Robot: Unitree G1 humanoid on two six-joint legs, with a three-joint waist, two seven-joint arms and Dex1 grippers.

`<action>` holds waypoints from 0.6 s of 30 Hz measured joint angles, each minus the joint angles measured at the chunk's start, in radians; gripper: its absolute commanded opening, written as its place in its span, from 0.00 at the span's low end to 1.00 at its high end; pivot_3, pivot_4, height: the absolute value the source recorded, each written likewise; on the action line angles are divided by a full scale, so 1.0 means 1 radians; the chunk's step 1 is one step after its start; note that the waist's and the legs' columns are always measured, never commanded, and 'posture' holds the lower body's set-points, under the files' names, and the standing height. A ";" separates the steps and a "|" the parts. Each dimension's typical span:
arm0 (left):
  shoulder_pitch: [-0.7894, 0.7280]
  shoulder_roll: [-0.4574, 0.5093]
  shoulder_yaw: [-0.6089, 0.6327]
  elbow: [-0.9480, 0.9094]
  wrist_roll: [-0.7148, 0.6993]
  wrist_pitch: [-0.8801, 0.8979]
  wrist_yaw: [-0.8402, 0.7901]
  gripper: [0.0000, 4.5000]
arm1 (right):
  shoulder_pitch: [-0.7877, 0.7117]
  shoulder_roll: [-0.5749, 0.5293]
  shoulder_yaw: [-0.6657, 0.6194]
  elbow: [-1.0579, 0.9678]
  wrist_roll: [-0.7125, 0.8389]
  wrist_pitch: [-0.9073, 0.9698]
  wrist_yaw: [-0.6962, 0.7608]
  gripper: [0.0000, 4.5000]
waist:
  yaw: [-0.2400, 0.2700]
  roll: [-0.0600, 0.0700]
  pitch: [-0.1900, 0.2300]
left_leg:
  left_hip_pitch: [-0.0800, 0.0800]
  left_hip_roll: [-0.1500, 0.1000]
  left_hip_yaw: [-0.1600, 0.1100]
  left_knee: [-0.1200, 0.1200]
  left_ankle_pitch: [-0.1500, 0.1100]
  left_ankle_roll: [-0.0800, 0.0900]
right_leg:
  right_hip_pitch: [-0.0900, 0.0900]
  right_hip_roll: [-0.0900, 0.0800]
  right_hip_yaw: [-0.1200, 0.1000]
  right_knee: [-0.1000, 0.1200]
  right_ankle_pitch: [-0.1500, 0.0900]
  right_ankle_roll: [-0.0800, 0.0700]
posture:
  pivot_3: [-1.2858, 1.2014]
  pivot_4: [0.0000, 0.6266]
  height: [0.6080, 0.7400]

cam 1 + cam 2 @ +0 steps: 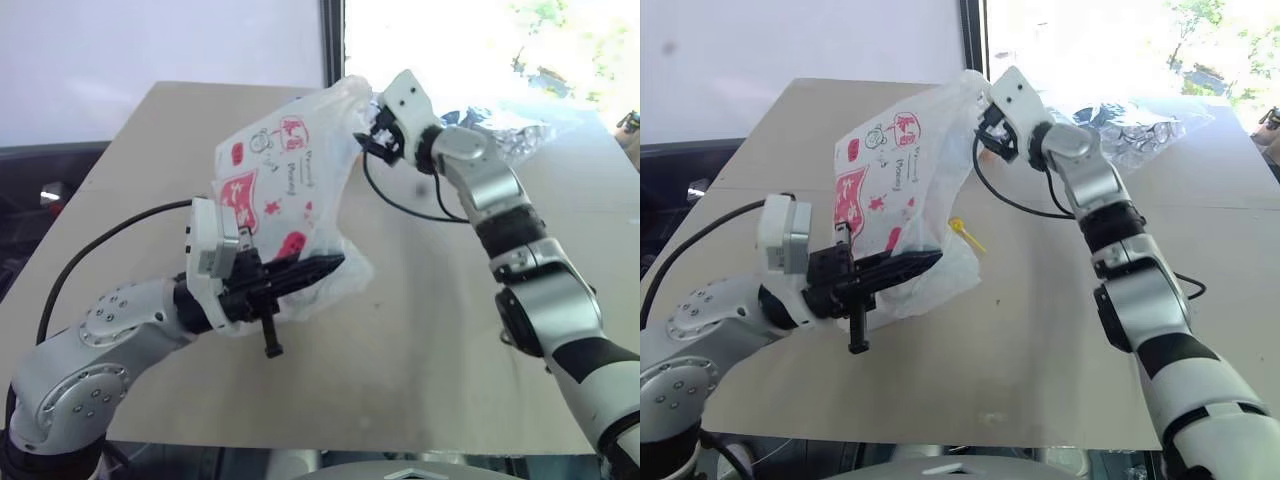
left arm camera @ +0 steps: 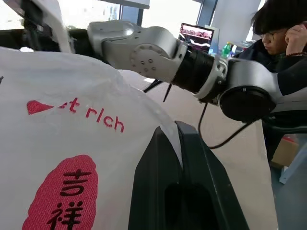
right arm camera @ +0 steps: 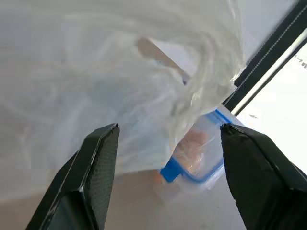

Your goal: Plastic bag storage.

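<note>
The plastic bag (image 1: 275, 190), translucent white with red print, hangs in the air above the table. My left gripper (image 1: 325, 267) is shut on its lower part, and the film bunches around the black fingers (image 2: 192, 182). My right gripper (image 1: 372, 128) is at the bag's upper right corner. Its fingers (image 3: 96, 163) stand wide apart and open, with the crumpled film just ahead of them and nothing pinched. Past the bag, a clear box with a blue lid (image 3: 201, 153) sits on the table.
The wooden table (image 1: 400, 350) stretches under both arms. A clear bag with shiny silver contents (image 1: 1140, 130) lies at the far right, and a small yellow piece (image 1: 965, 232) lies behind the hanging bag. A person (image 2: 283, 28) sits beyond the table. A black window post (image 1: 333, 40) stands at the back.
</note>
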 measured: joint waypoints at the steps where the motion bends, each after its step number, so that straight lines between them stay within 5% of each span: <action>1: 0.014 0.002 0.009 -0.004 -0.002 -0.001 0.000 0.00 | -0.029 0.014 -0.022 0.047 0.007 -0.025 0.001 0.75 | 0.003 0.000 0.000 | -0.001 0.000 -0.001 0.000 0.000 0.000 | 0.000 0.000 -0.001 0.000 0.000 0.000 | 0.52 0.24 1.00; 5: 0.059 0.008 0.032 -0.025 -0.015 -0.005 0.003 0.00 | -0.109 0.056 -0.073 0.190 0.021 -0.104 -0.002 0.75 | 0.006 0.000 0.000 | -0.001 -0.001 -0.001 0.000 0.000 0.000 | 0.000 -0.001 -0.001 -0.001 0.000 0.000 | 0.52 0.24 1.00; 7: 0.096 0.008 0.040 -0.040 -0.017 -0.013 0.004 0.00 | -0.136 0.074 -0.108 0.257 0.031 -0.153 0.000 0.66 | 0.005 0.000 0.000 | -0.001 -0.001 -0.001 0.000 0.000 0.000 | 0.000 -0.001 -0.001 -0.001 0.000 0.000 | 0.52 0.24 1.00; 14: 0.124 0.007 0.069 -0.060 -0.025 -0.036 0.027 0.00 | -0.175 0.090 -0.166 0.334 0.052 -0.234 0.042 0.01 | 0.002 0.001 0.001 | -0.001 0.000 -0.001 0.000 0.000 0.000 | 0.000 -0.001 -0.001 0.000 0.000 0.000 | 0.52 0.24 1.00; 18: 0.029 0.005 0.126 0.019 -0.131 -0.050 0.108 0.00 | -0.184 0.043 -0.198 0.318 0.070 -0.234 0.079 0.01 | 0.013 0.001 0.001 | -0.001 0.000 -0.003 0.000 0.000 0.000 | 0.001 -0.002 -0.003 -0.001 0.000 0.000 | 0.52 0.24 1.00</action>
